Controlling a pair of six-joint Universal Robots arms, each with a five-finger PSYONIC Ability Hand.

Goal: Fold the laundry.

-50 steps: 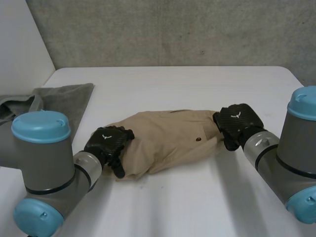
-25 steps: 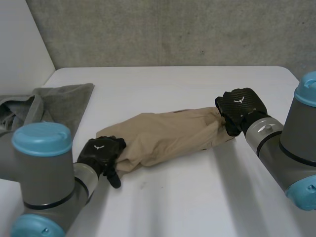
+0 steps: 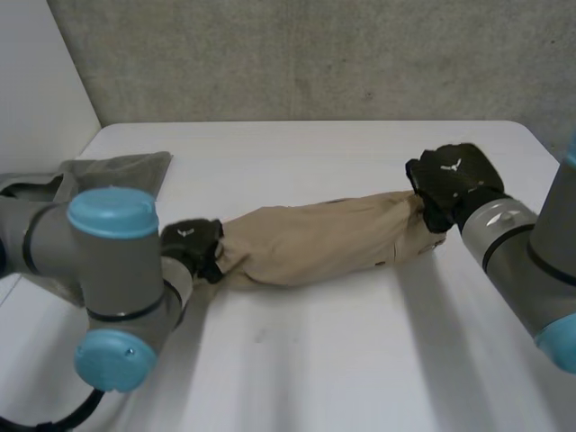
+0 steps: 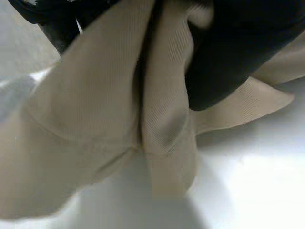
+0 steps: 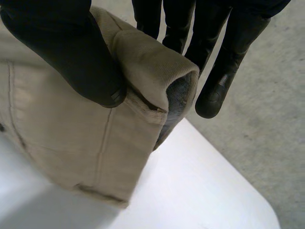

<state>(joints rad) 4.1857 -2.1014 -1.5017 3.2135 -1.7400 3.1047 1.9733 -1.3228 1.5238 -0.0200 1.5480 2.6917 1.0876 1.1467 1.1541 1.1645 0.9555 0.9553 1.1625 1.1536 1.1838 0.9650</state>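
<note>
A beige garment point(image 3: 315, 241), pulled longer and narrower than before, stretches across the middle of the white counter point(image 3: 360, 360), left hand point(image 3: 193, 247) and right hand point(image 3: 450, 180) each gripping an end, now farther apart.

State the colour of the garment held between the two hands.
Plain beige garment, no pattern; the head view shows it best.

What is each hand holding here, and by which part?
Both hold the beige cloth garment: the left hand pinches one end, the right hand the opposite end.
</note>
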